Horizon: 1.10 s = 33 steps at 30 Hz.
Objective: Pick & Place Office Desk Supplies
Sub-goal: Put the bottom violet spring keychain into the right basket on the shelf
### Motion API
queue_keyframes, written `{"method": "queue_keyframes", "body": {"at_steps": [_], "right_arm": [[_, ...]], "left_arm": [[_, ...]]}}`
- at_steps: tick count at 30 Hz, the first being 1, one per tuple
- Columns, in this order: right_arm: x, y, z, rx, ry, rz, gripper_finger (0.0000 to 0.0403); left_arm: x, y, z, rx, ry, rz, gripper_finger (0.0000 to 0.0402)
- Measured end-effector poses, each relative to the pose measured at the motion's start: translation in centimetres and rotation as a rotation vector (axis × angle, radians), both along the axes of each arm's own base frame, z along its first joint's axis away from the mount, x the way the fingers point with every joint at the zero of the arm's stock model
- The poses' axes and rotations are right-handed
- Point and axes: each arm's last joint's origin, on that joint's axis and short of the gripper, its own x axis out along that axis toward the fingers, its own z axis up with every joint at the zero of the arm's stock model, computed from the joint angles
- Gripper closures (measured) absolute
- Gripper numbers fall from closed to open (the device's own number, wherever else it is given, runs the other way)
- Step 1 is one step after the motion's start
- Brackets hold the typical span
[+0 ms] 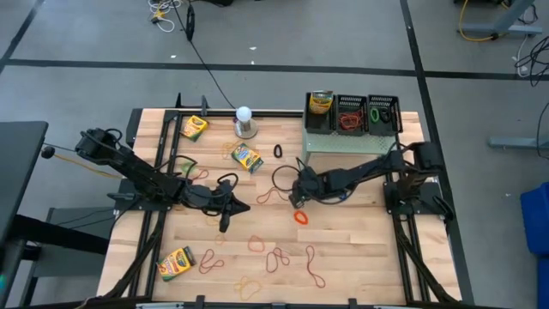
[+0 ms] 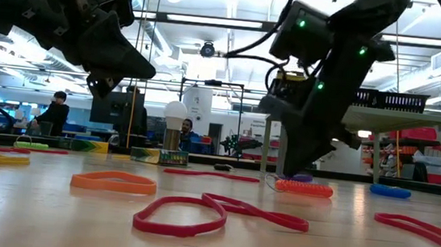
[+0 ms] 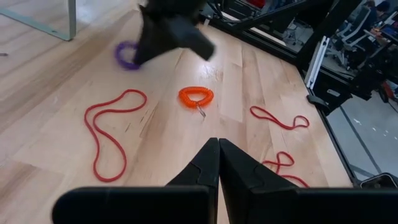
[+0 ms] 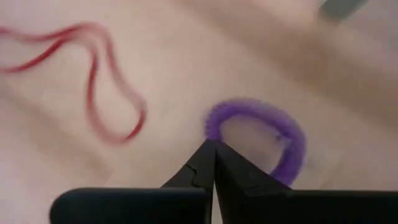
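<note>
purple coiled loop point(image 4: 261, 134) flat on table; red loop point(image 4: 99, 87) nearby

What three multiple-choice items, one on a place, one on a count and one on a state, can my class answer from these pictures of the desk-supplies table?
1. Where does the purple coiled loop lie?
A. on the wood, at the tips of the right tool
B. on the floor
C. on a chair

2. How many black mesh baskets stand in the row?
A. one
B. three
C. five

3. How is the left tool?
A. wide open
B. shut on a pencil
C. shut, with nothing between its fingers

Answers:
1 A: the right wrist view shows the loop on the tabletop right at the fingertips.
2 B: the high view shows three side by side.
3 C: the left wrist view shows the two fingers pressed together, empty.
</note>
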Motion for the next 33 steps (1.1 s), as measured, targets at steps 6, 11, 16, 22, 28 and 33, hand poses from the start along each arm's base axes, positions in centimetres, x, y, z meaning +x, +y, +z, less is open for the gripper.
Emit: {"method": "queue_keyframes", "body": {"at_steps": [6,11,16,22,28,33], "right_arm": [[-0.5,2.6,0.2,0.104,-0.022,-0.053,0.0396],[-0.7,3.6,0.4,0.152,-0.051,-0.129,0.0346],[-0.8,3.5,1.6,0.171,-0.104,-0.165,0.0283],[-0.6,1.6,2.2,0.115,-0.123,-0.188,0.0233],[-0.2,-0.3,1.4,0.079,-0.090,-0.186,0.0231],[-0.2,-1.0,0.7,0.071,-0.049,-0.162,0.0256]], "left_arm": [[0.0,0.0,0.0,0.004,0.000,-0.001,0.0391],[0.0,0.1,0.0,0.017,-0.002,0.013,0.0391],[0.0,0.1,0.0,0.016,-0.002,0.013,0.0391],[0.0,0.1,0.0,0.015,-0.002,0.013,0.0391],[0.0,0.1,0.0,0.012,0.000,0.015,0.0391],[0.0,0.1,0.0,0.011,0.000,0.014,0.0391]]}}
